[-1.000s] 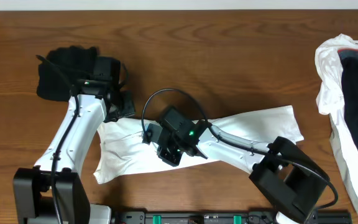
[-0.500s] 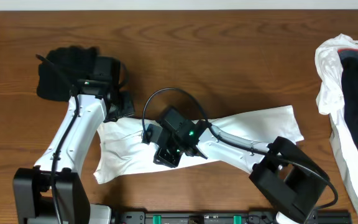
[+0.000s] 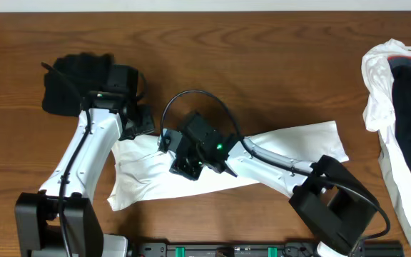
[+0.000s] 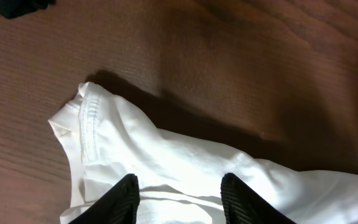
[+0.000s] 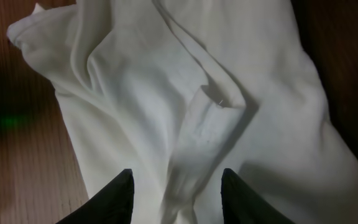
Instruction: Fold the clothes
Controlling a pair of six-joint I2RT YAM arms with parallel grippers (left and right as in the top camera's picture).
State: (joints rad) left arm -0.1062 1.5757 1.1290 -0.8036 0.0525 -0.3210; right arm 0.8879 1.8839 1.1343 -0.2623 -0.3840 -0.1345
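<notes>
White T-shirt (image 3: 311,143) crumpled on table (image 3: 262,64); black garment (image 3: 66,80) apart.

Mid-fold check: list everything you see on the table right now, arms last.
white garment: one, white, crumpled at table centre
black garment: one, black, bunched at upper left
clothes pile: one heap, white and dark pieces, right edge
table: one, brown wood, under everything
left gripper: one, black, open over the white garment's stitched hem
right gripper: one, black, open over a fold in the white garment
</notes>
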